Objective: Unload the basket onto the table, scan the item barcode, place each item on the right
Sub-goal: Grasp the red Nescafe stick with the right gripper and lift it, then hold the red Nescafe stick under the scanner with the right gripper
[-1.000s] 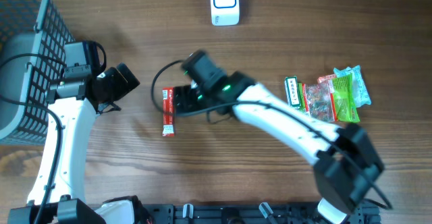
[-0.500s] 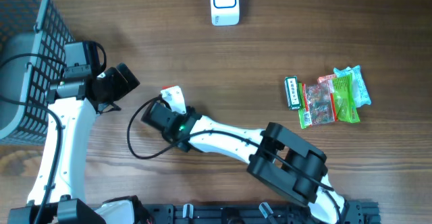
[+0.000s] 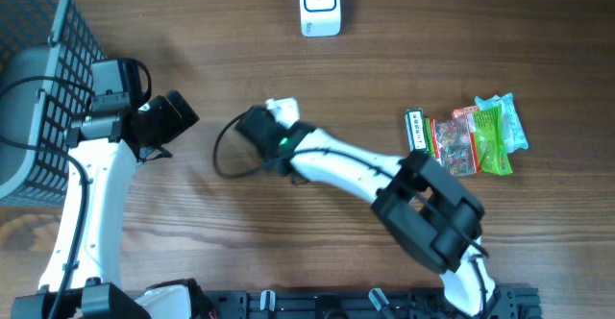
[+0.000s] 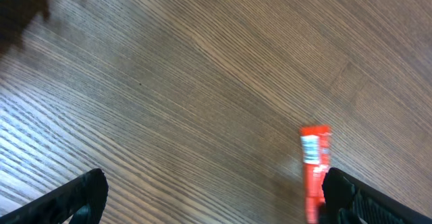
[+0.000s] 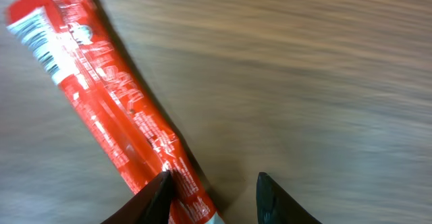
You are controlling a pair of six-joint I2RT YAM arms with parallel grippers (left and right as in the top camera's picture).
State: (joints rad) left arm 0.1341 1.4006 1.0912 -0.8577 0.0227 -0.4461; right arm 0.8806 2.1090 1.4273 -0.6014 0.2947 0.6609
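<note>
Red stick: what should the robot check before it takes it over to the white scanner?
1. Red stick gripped by right end effector: ok, it runs between the fingers.
2. Barcode findable: ok, stripes at the stick's far end.
3. Barcode turned toward scanner: cannot tell.
4. Way to scanner: ok, nothing lies in between.
5. Left end effector: ok, open, empty, off to the side.

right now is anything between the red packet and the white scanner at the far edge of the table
Nothing visible does. The right hand holds the red packet, and only bare wooden table lies between it and the white scanner. The snack packets lie off to one side.
</note>
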